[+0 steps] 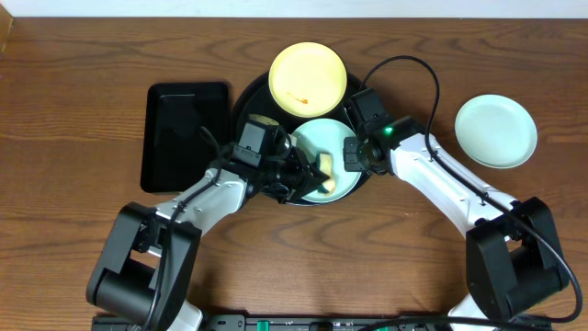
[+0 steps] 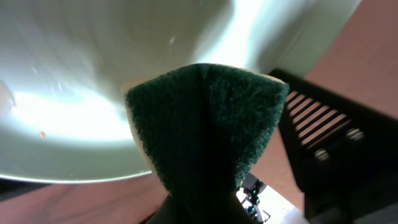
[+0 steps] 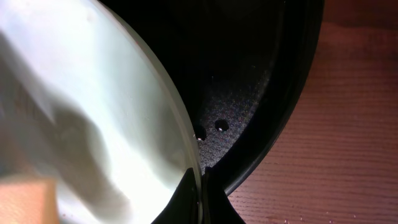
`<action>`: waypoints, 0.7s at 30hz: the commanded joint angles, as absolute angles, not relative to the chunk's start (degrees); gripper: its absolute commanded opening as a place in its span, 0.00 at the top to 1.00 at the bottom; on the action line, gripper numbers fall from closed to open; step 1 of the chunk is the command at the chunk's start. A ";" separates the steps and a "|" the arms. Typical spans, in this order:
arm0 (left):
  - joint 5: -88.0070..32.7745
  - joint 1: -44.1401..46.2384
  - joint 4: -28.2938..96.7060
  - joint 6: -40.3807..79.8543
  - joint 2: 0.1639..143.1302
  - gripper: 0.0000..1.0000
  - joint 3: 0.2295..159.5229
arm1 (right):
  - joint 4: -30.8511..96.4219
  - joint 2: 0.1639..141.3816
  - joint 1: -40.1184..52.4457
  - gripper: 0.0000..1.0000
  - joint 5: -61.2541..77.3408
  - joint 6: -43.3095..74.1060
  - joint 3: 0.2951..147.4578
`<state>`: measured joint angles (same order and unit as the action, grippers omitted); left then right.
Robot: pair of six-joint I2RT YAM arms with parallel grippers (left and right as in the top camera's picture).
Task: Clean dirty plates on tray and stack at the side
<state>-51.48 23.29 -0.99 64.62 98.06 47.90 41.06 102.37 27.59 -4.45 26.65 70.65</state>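
Three in play: yellow plate at tray far rim, mint plate at near rim, second mint plate off-tray near tabletop right edge. Left gripper clamped on sponge against mint plate; right gripper pinching its rim. Light, stiff, slick plastic, probably skids; grab rims.

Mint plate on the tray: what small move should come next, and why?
Probably a short wipe: the left gripper drags its sponge across the mint plate toward the orange speck. The sponge's cream side faces the plate, the speck is not yet wiped off, and the right gripper pinches the plate's rim, steadying it.
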 commanded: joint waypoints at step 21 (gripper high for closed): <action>-43.38 24.34 3.64 62.54 99.11 0.92 46.72 | 41.15 102.78 27.81 0.99 -4.43 26.04 70.37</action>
<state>-44.95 24.40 3.64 64.23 98.06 47.33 41.06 102.37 27.59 -4.43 26.65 70.65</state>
